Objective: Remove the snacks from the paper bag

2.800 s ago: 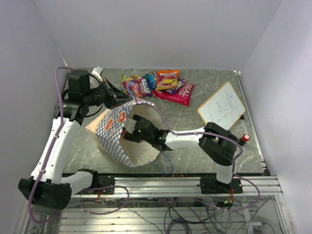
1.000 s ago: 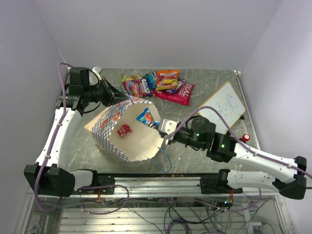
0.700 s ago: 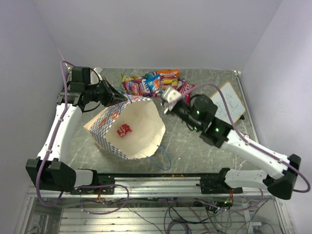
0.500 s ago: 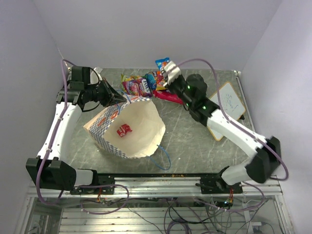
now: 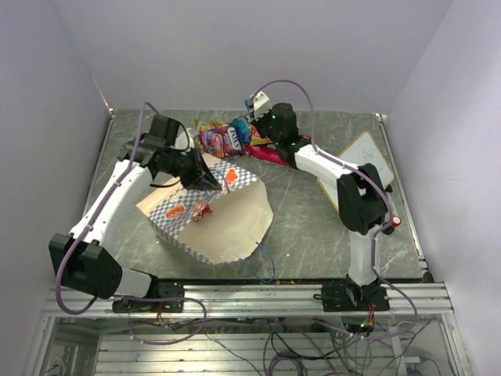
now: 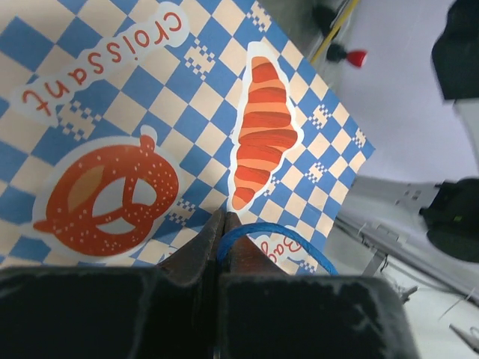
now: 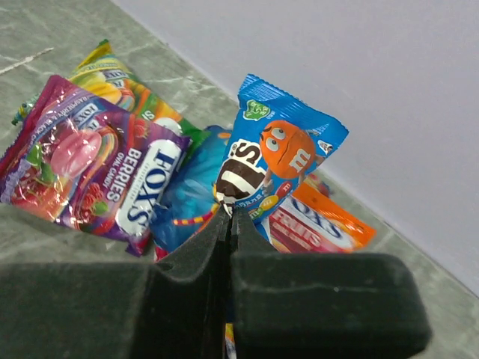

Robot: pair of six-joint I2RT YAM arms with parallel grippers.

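Note:
The paper bag [image 5: 235, 223] lies on its side with its mouth toward the arms, and its checkered band [image 6: 150, 142] fills the left wrist view. My left gripper [image 6: 222, 217] is shut on the bag's blue cord handle [image 6: 299, 250] and lifts the upper rim [image 5: 231, 176]. A small red packet [image 5: 200, 211] shows at the bag's mouth. My right gripper [image 7: 230, 212] is shut on the corner of a blue M&M's packet [image 7: 281, 153]. It holds the packet over the snacks pile [image 5: 223, 139] at the back. The pile includes a purple Fox's pouch [image 7: 97, 164] and an orange packet [image 7: 329, 221].
A crimson flat bag [image 5: 275, 153] lies right of the pile. A small whiteboard [image 5: 356, 168] rests at the right, with a red button [image 5: 394, 222] near it. The back wall rises just behind the snacks. A second blue cord handle [image 5: 264, 262] trails off the bag's near rim.
My right arm lifted the blue packet out of the bag and swung it back to the pile. My left gripper moved down, pulling the bag's rim over.

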